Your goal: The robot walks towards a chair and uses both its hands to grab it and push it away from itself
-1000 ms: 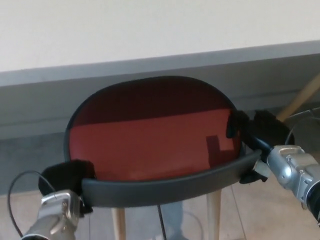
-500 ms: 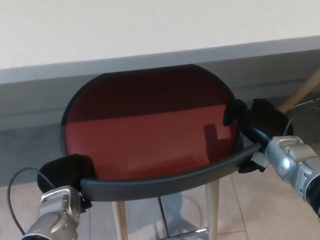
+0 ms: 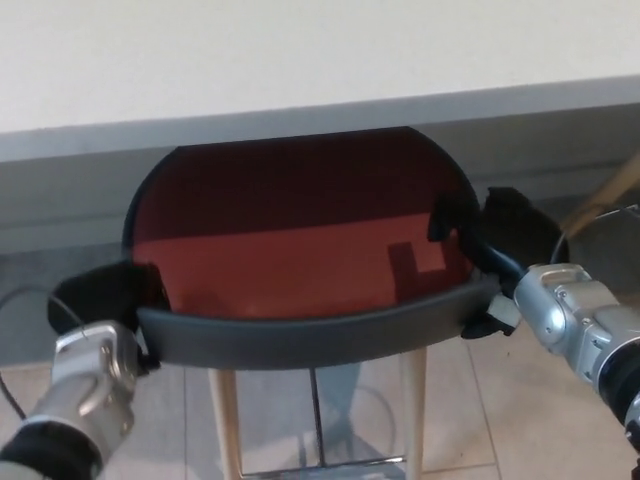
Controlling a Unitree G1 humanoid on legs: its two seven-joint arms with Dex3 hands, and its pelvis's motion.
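Note:
A chair with a red seat [image 3: 300, 230] and a dark grey curved backrest rim [image 3: 310, 338] stands right in front of me, its far edge tucked under a white table [image 3: 300, 60]. My left hand [image 3: 105, 292] is shut on the rim's left end. My right hand [image 3: 490, 245] is shut on the rim's right end, one finger over the seat edge. Pale wooden legs [image 3: 225, 420] show below the rim.
The white table's grey front edge [image 3: 320, 120] runs across the picture just above the seat. A light wooden leg of another piece of furniture [image 3: 615, 192] slants at the far right. Tiled floor [image 3: 520, 420] lies below. Cables loop from both my wrists.
The chair has slid farther under the table, with both hands still on the rim. The picture has shifted, so the chair and my hands sit more to the left.

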